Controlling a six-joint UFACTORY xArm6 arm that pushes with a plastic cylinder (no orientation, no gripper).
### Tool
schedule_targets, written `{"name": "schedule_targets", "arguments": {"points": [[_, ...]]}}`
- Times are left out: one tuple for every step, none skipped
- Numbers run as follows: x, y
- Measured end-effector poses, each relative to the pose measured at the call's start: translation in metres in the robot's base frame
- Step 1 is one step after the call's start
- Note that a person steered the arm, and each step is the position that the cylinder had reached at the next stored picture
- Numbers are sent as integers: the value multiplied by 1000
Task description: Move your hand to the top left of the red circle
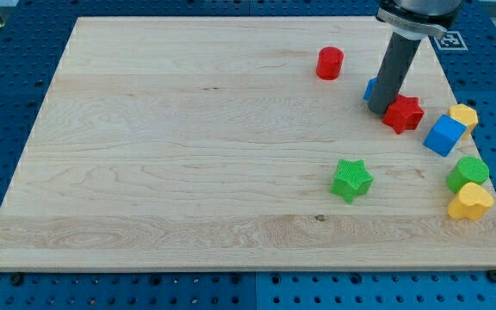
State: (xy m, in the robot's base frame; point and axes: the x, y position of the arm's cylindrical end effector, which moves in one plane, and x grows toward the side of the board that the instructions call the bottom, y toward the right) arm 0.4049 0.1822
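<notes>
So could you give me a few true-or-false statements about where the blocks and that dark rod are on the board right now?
1. My tip is right beside the red star. True.
2. The red circle lies at the view's bottom left. False: it is near the view's top, right of centre.
3. The green star stands alone, apart from the other blocks. True.
4. My tip is already up and left of the red circle. False: it is below and to the right of it.
5. The blue cube sits mid-board. False: it is near the right edge.
</notes>
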Motion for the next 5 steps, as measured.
{"name": "schedule_targets", "arguments": {"points": [[37,0],[45,7],[51,11],[66,11],[46,-15]]}}
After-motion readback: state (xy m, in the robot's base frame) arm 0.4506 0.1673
